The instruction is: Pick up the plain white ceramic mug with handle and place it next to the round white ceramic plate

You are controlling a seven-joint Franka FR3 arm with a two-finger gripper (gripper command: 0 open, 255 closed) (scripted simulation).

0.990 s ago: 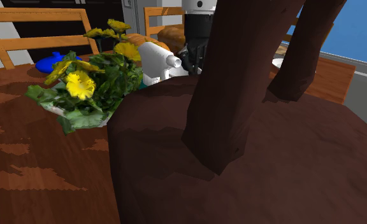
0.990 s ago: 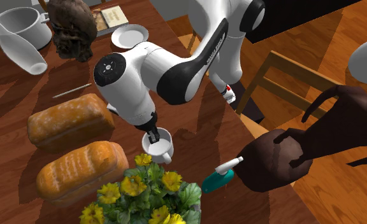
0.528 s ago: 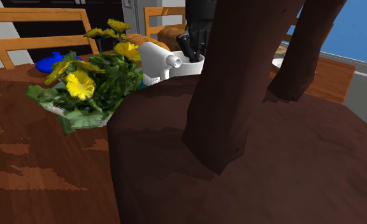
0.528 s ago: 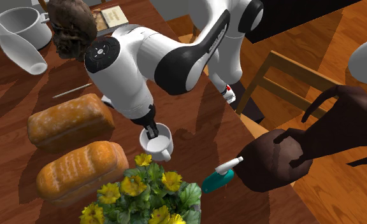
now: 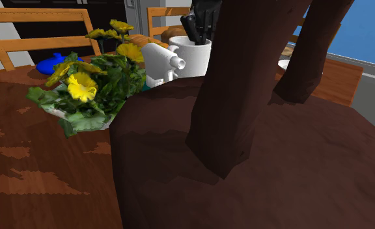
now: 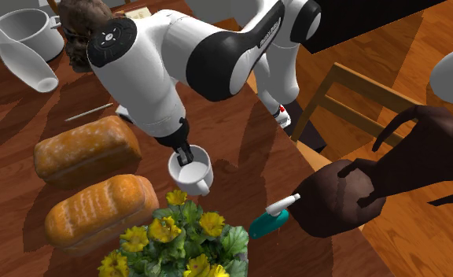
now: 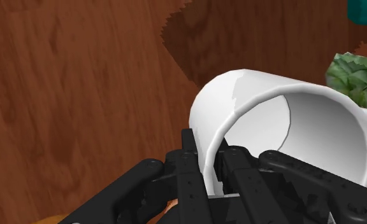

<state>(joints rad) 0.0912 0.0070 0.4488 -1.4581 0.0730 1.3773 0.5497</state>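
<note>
Mug: plain white, smooth and glossy, a cylinder with an open mouth and a loop handle turned toward the flowering plant. It hangs just above the plant's upper edge and looks clear of the wooden table; its shadow falls on the boards beside it. In the wrist view the mug lies tilted, mouth toward the camera.

Gripper: black and ribbed. Its fingers are closed on the mug's rim wall, one outside and one inside. In the shoulder view the gripper drops into the mug from above.

Arm: the white forearm slants down steeply from a large rounded joint, the wrist nearly vertical over the mug.

Table: reddish-brown wood with a marked grain.

Around the plant:
- The plant has yellow blooms and crinkled green leaves.
- Two crusty, golden-brown bread loaves lie beyond it on the second exterior view's left.
- A teal spray bottle with a white nozzle lies just beside it at the table's edge.
- A dark brown sculpted figure stands past the bottle.
- A white pot, a toppled white vase and a thin knife sit well away, at the far end.

Open room: bare wood lies between the plant and that far end, alongside the loaves. A wooden chair stands beyond the table's edge.
</note>
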